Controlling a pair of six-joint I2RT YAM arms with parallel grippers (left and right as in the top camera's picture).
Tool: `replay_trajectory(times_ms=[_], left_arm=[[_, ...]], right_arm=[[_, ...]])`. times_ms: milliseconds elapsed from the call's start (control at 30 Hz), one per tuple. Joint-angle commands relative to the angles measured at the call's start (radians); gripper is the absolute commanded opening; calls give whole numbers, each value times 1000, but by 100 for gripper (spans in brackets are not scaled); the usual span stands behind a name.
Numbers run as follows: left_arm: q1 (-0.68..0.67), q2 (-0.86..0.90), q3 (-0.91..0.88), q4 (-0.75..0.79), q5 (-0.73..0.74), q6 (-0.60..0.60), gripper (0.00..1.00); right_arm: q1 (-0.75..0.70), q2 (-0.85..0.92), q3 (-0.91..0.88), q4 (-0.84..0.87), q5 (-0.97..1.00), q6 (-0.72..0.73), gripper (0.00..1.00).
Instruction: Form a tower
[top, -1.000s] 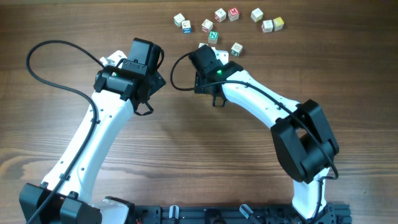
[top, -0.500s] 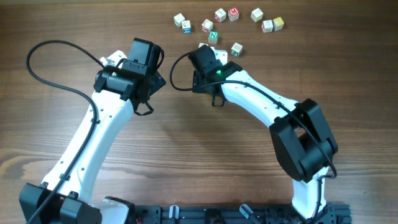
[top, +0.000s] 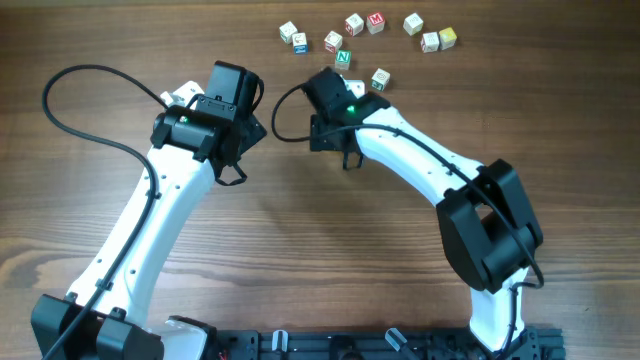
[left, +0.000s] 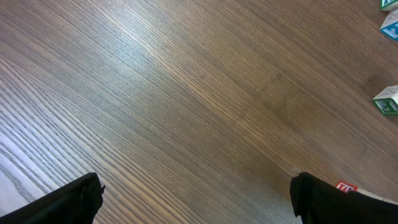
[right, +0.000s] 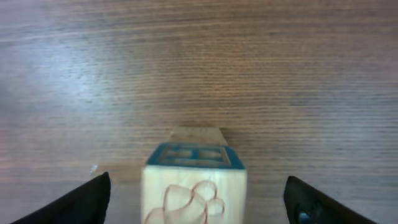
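step: clear the stack (judged) | tower (right: 194, 183): short column of pale wooden alphabet cubes, reddish mark on top, standing untouched between the spread, empty fingers of the right gripper (right: 198, 208) | left gripper (left: 199, 202): spread, empty | do well: rise straight up; sideways drift would clip it

table (right: 186, 62): dk wood, low sheen | tower (right: 194, 186): pale bare wood, matt

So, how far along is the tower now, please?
Done: a tower, seemingly two cubes high, stands by itself in the right wrist view. In hand: nothing; the right gripper is open with its fingers either side of it, the left gripper open over the table. Left: about ten loose cubes lie unstacked.
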Motion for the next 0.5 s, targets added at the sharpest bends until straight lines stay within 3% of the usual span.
replay_trajectory(times_ms=[0, 100, 300, 467], left_arm=[[6, 5, -6, -1, -3, -20, 100], [6, 5, -6, -1, -3, -20, 100], [6, 5, -6, -1, -3, -20, 100], [6, 5, -6, -1, -2, -20, 100]], right_arm=[[-4, 6, 138, -84, -23, -66, 99], [-59, 7, 346, -293, -155, -71, 99], [-178, 7, 400, -327, -354, -80, 99], [-164, 13, 400, -332, -323, -76, 99]])
